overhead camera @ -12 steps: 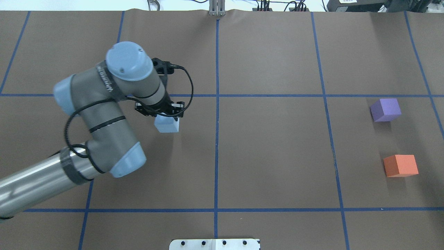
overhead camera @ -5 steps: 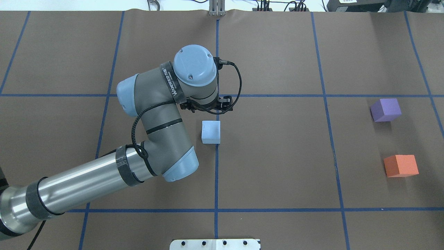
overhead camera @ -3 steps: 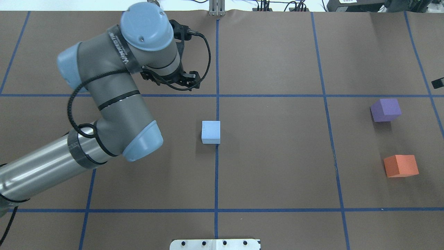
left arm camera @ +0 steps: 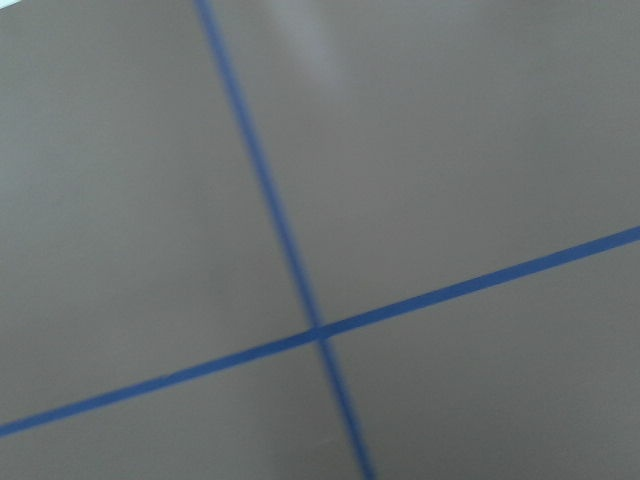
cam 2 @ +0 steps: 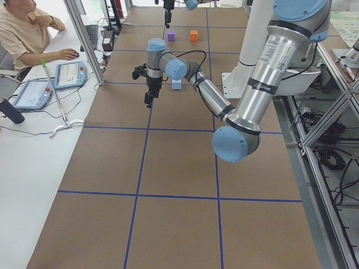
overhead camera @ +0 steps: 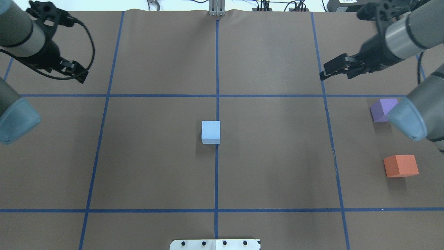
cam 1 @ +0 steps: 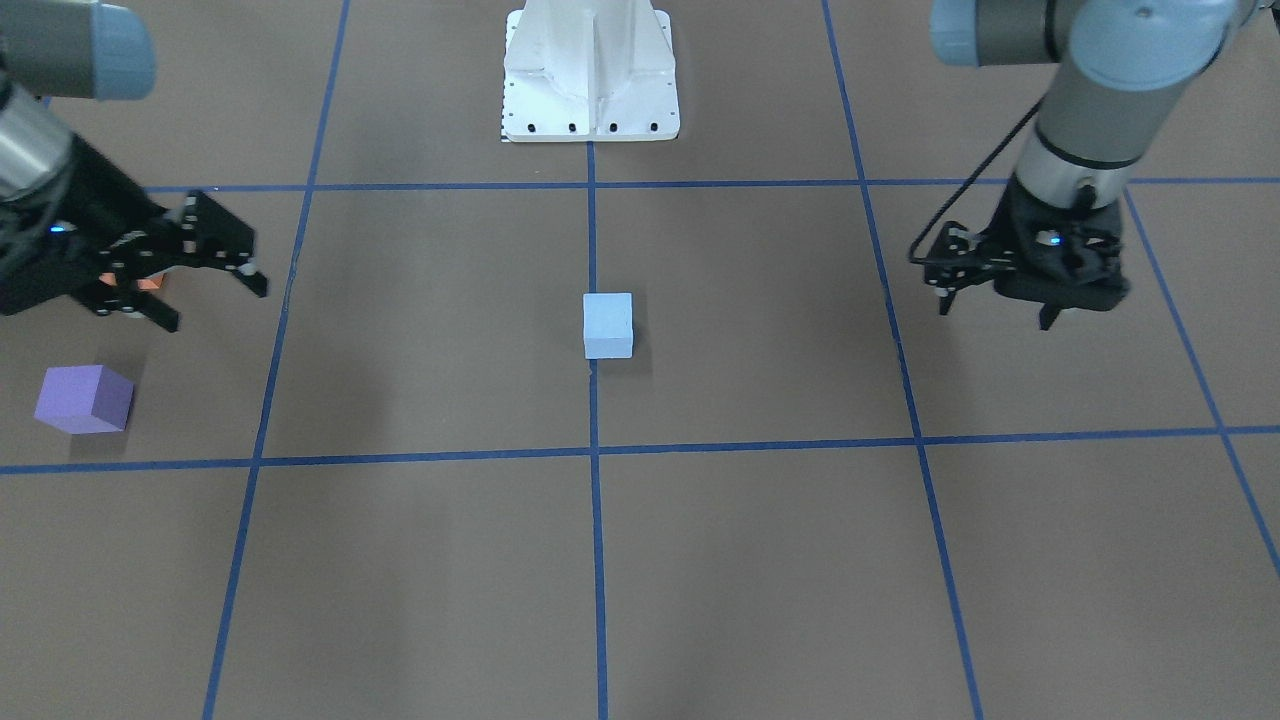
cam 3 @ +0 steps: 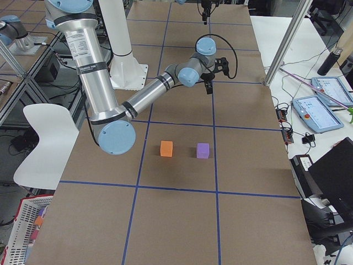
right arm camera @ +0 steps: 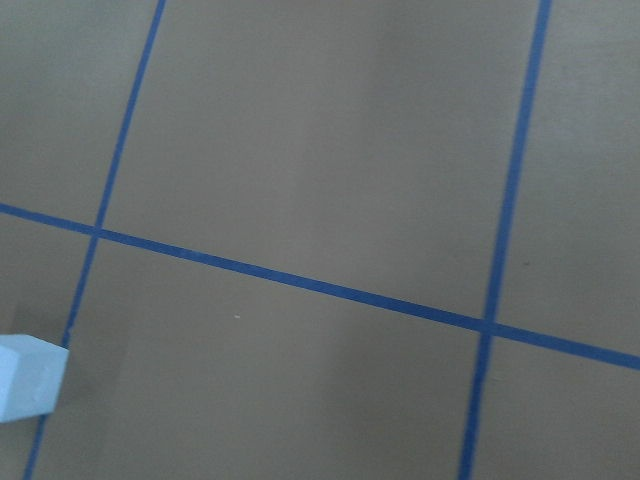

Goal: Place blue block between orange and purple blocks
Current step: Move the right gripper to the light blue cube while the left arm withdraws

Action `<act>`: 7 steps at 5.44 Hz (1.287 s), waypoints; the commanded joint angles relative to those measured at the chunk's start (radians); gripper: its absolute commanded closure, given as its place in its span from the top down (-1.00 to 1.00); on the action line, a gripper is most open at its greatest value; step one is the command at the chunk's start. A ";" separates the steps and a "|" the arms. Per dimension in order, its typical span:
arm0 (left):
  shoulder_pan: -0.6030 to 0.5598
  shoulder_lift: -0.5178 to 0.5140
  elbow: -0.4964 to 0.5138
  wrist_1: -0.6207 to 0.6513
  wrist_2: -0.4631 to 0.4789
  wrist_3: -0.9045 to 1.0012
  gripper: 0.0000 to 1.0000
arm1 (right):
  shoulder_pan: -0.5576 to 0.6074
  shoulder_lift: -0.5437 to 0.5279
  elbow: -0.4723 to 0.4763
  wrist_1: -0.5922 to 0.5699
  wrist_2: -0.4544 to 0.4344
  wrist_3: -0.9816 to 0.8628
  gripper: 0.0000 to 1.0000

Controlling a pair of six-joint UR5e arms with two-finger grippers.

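The light blue block [overhead camera: 211, 132] sits alone at the table's centre on the middle blue line; it also shows in the front view [cam 1: 608, 325] and at the lower left edge of the right wrist view [right arm camera: 25, 385]. The purple block [overhead camera: 381, 109] and the orange block [overhead camera: 400, 165] stand apart at the right, purple farther back and partly behind my right arm's elbow. My left gripper [cam 1: 993, 312] is open and empty, far off at the back left [overhead camera: 78, 73]. My right gripper [cam 1: 215, 305] is open and empty, above the table at the back right [overhead camera: 327, 71].
Blue tape lines [overhead camera: 216, 173] divide the brown table into squares. The white robot base plate [cam 1: 590, 70] sits at the near middle edge. An operator [cam 2: 22, 33] sits at a side desk with tablets. The left wrist view shows only bare table and tape.
My left gripper let go of the blue block at the table's centre and drew back to the far left. My right arm has come in from the right.
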 commanded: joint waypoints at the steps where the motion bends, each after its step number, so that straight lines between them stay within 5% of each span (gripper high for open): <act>1: -0.188 0.156 0.031 0.008 -0.014 0.311 1.00 | -0.240 0.221 -0.003 -0.253 -0.233 0.153 1.00; 3: -0.478 0.267 0.199 0.005 -0.227 0.764 1.00 | -0.386 0.369 -0.144 -0.275 -0.359 0.278 1.00; 4: -0.554 0.284 0.248 -0.004 -0.264 0.822 1.00 | -0.431 0.438 -0.261 -0.273 -0.424 0.301 1.00; 6: -0.554 0.299 0.244 -0.007 -0.269 0.823 1.00 | -0.457 0.531 -0.448 -0.252 -0.461 0.315 0.99; 7: -0.554 0.299 0.243 -0.007 -0.269 0.823 1.00 | -0.459 0.510 -0.467 -0.214 -0.469 0.309 0.99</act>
